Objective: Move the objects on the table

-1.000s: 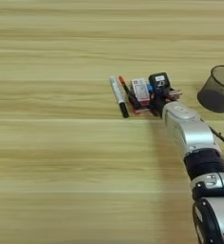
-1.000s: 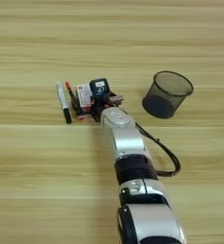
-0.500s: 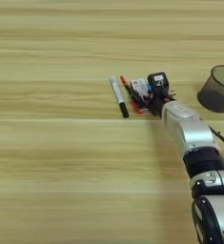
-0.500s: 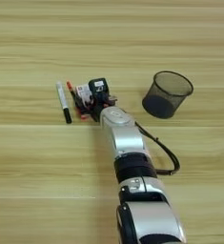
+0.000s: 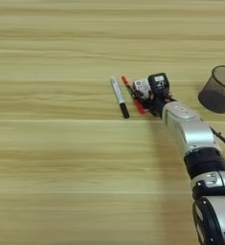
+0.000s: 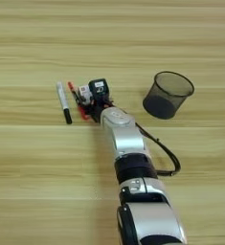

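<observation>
A white marker with a black cap (image 5: 118,96) lies on the table (image 5: 61,158) just left of centre, cap toward me. Right beside it a slim red marker (image 5: 132,95) lies at a slant. A small white-and-red box (image 5: 141,86) sits against the red marker's right side. My right gripper (image 5: 151,99) is down at the table, pressed up against the box and the lower end of the red marker, and it covers part of both. The silver forearm (image 6: 124,134) reaches in from the bottom right.
A dark mesh cup (image 6: 167,94) stands upright on the table to the right of the gripper, about a hand's width away. A black cable (image 6: 164,155) loops off the forearm on its right side.
The gripper has stayed in place and closed partway. The red marker now lies more slanted and the box is more covered. The white marker and cup have not moved.
</observation>
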### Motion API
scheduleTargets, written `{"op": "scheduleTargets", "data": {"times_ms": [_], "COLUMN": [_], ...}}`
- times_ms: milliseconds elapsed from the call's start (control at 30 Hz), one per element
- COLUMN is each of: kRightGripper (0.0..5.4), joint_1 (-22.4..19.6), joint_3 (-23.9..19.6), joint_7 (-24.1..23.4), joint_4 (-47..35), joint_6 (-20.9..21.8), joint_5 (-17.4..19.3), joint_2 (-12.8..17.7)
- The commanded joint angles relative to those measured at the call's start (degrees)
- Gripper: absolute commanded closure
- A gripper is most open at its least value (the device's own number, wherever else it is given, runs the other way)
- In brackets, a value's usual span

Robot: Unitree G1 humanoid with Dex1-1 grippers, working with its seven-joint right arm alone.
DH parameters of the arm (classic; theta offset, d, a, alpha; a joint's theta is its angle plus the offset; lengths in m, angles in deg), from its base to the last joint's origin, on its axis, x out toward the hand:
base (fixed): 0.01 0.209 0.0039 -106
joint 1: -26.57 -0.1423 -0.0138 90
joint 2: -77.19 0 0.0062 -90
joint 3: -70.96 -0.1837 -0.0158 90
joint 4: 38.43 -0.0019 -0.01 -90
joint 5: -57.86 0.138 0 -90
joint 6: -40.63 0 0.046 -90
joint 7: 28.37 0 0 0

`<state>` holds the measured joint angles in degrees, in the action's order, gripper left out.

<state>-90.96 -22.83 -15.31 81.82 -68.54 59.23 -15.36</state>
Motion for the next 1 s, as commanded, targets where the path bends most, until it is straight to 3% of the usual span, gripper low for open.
{"op": "scheduleTargets", "data": {"times_ms": [33, 600, 1000], "kRightGripper": [3.30, 3.31, 3.31], "joint_1": [-4.36, -4.10, -2.04], "joint_3": [-0.24, -0.60, -4.13], "joint_7": [-0.05, -0.69, -1.09], "joint_4": [-1.87, -2.21, -8.84], "joint_6": [1.45, 1.74, 0.35], "joint_5": [0.05, -0.11, 1.57], "joint_2": [1.06, 1.34, 2.12]}}
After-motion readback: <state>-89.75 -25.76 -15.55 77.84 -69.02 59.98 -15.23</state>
